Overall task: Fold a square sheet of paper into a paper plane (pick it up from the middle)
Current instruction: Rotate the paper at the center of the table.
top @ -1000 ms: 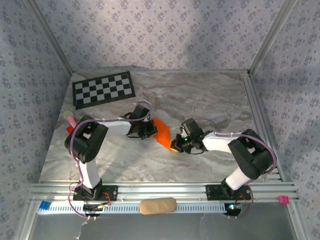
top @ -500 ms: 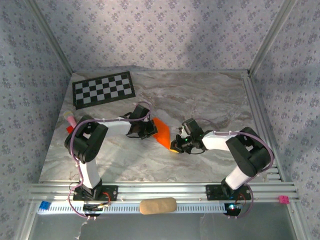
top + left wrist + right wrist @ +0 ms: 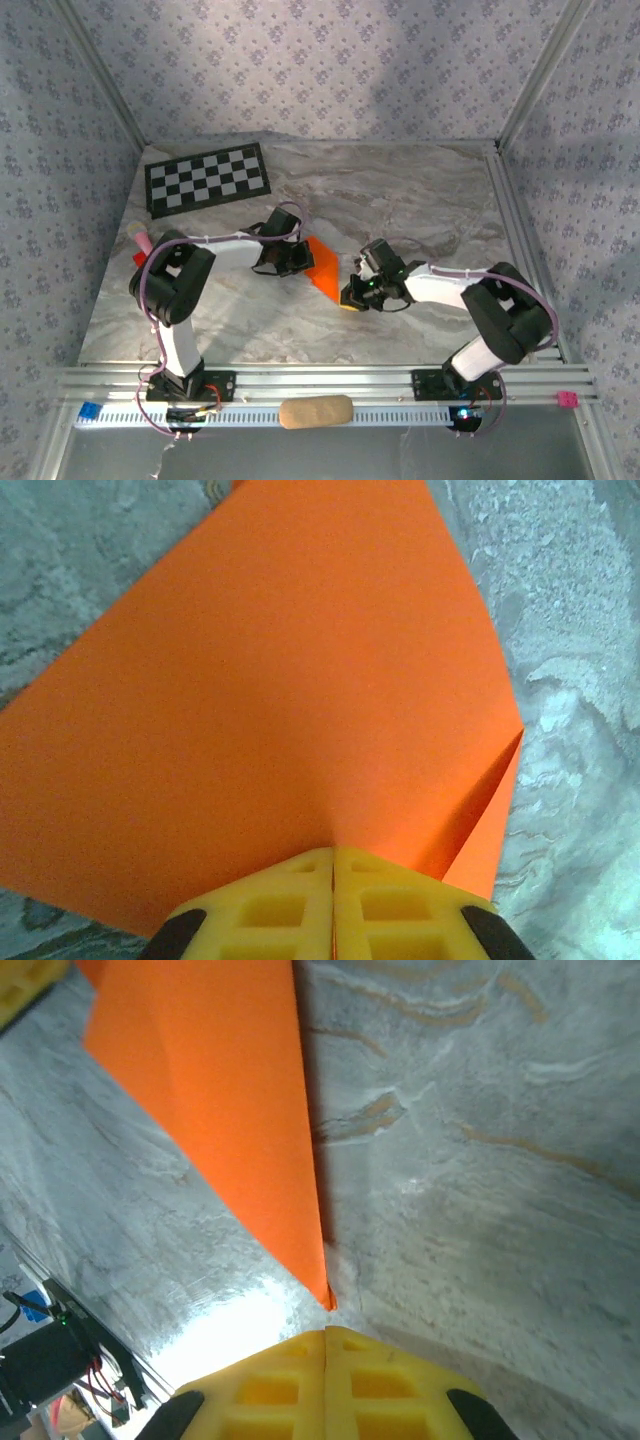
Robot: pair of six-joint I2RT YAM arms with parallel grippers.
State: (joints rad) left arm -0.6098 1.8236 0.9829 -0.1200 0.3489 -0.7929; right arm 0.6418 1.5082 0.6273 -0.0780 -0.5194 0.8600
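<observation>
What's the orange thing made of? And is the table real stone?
The orange sheet looks like thin matte paper: flat even colour, a crisp folded edge, and a second layer peeking out at one side. The table shows grey and tan marble veining with a soft sheen. I cannot tell whether it is real stone or a printed surface.

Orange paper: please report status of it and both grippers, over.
Left gripper shut on orange paper. Right gripper shut, empty, just short of paper's pointed tip. Paper folded, not yet a plane. Checkerboard sheet well away, back left.
</observation>
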